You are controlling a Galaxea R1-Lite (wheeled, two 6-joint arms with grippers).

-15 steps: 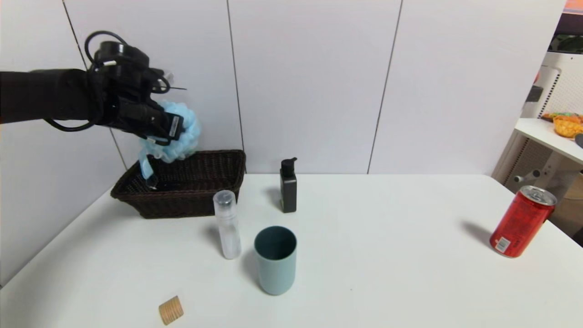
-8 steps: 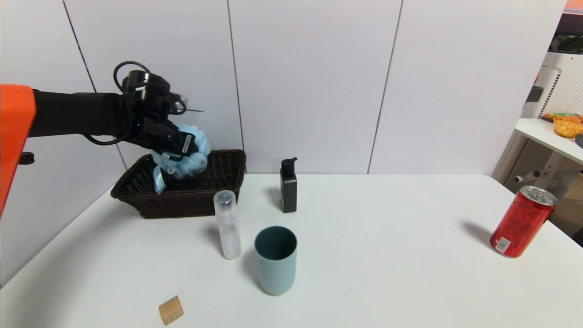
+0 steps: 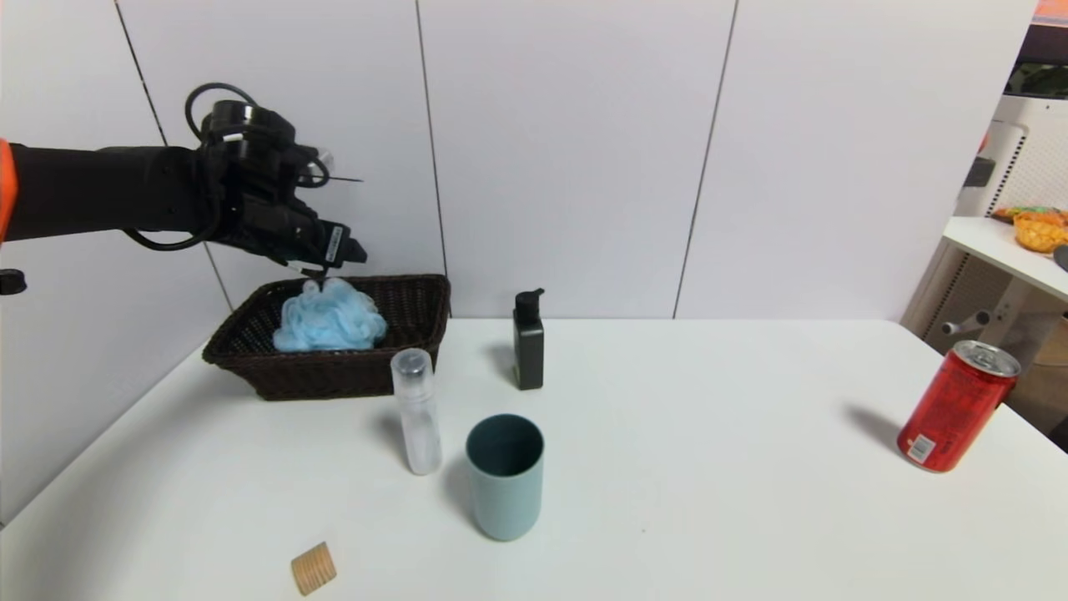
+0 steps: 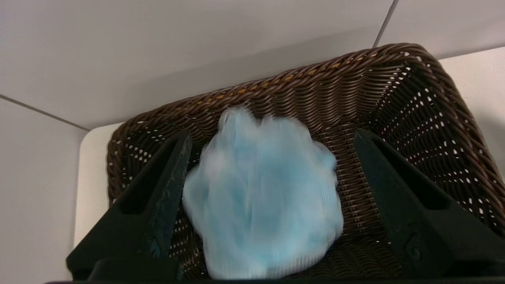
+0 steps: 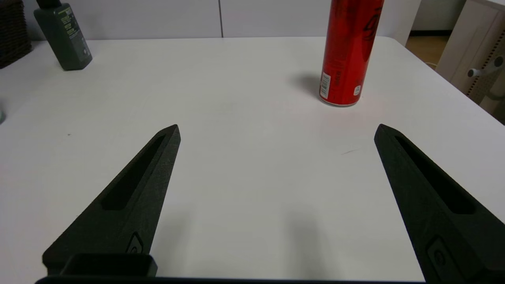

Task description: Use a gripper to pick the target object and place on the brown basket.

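The left pincer [image 3: 338,257] is hovering above the brown basket [image 3: 250,367], at roughly the 10 o'clock corner of the table [image 3: 709,467] in the head view. Its jaws are standing wide apart and are holding nothing. The bath pouf [image 3: 329,315] is lying inside the basket, directly below the pincer tips and apart from them. In the left wrist view the pouf [image 4: 262,197] is sitting between the two spread fingers [image 4: 165,197], beneath them, resting on the woven floor of the basket [image 4: 414,102]; its outline is blurred there, so its ribbon loop cannot be made out.

The right pincer [image 5: 276,130] is showing only in its own wrist view, hanging over bare table [image 5: 244,118] with its jaws spread wide and empty. A red can [image 5: 349,51] is standing ahead of it.

Other items on the table, by the head view: a clear spray bottle [image 3: 415,411] is standing just in front of the basket, a grey-blue cup [image 3: 505,477] is standing near it toward 6 o'clock, a black pump bottle [image 3: 528,340] is standing at about 12 o'clock beside the basket, the red can [image 3: 958,406] is standing well apart at 3 o'clock, and a small tan ridged piece [image 3: 314,568] is lying at 7 o'clock.
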